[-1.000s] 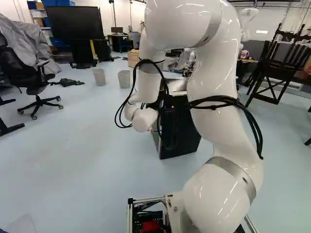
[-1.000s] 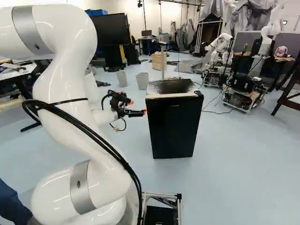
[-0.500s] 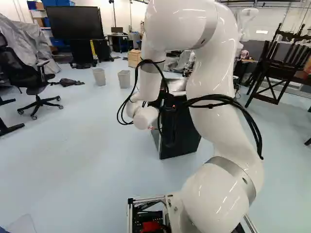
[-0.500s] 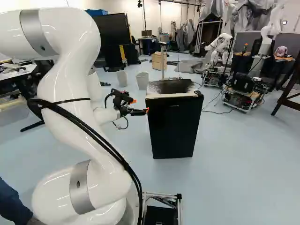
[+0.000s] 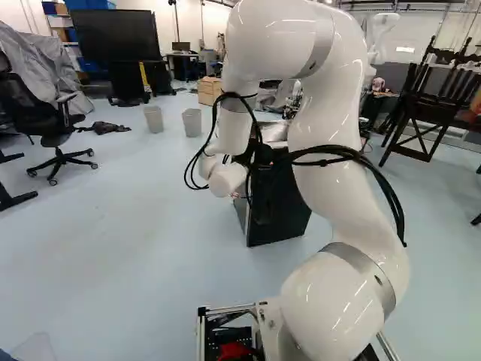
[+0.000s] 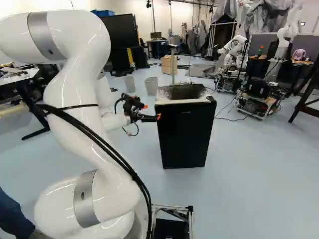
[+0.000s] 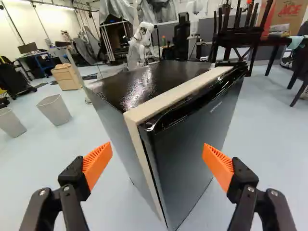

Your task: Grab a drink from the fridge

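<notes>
I've got the big glossy white jointed arm folded high and reaching out, I judge to put my claw level with the upper part of its target; that is the black boxy fridge, upright on the floor, its near corner ahead of the claw; its flat dark door looks closed, beyond a pale beige front strip, and I take the corner-on aim as meant for the door's edge; two pale grey tapered bins stand well beyond the claw, off to one side; the black two-fingered claw is spread wide, gripping nothing, its ribbed orange pads far apart, probably to leave room around that edge; a crooked push could shove the whole fridge; the drink is out of sight, presumably inside, past the door.
</notes>
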Motion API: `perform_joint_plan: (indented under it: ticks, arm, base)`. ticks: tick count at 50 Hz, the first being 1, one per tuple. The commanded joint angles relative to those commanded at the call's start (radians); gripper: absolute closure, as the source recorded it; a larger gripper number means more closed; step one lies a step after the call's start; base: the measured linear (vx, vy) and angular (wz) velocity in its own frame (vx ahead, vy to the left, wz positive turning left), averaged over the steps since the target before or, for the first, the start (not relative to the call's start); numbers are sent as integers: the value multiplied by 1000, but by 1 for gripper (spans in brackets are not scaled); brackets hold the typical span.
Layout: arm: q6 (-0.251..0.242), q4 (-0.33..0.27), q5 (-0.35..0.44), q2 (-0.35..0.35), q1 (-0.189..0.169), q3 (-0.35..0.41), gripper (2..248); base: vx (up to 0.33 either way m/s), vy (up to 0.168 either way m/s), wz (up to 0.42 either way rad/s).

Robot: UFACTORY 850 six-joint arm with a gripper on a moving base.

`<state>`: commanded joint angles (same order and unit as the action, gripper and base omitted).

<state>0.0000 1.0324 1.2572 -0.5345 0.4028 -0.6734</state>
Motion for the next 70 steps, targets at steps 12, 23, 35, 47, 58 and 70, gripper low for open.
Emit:
perform_joint_plan:
  ticks: [12,23,35,47,58,70]
  arm:
    - [0,6,0,-1,-18,-2,3]
    - [0,12,0,-3,-34,-5,3]
    - [0,14,0,-12,-48,-19,3]
    - [0,14,0,-18,-62,-28,3]
    - [0,14,0,-19,-74,-30,3]
    - [0,14,0,-18,-83,-28,3]
  base:
    - [0,0,0]
    - [0,0,0]
    - [0,0,0]
    - [0,0,0]
    - [0,0,0]
    - [0,0,0]
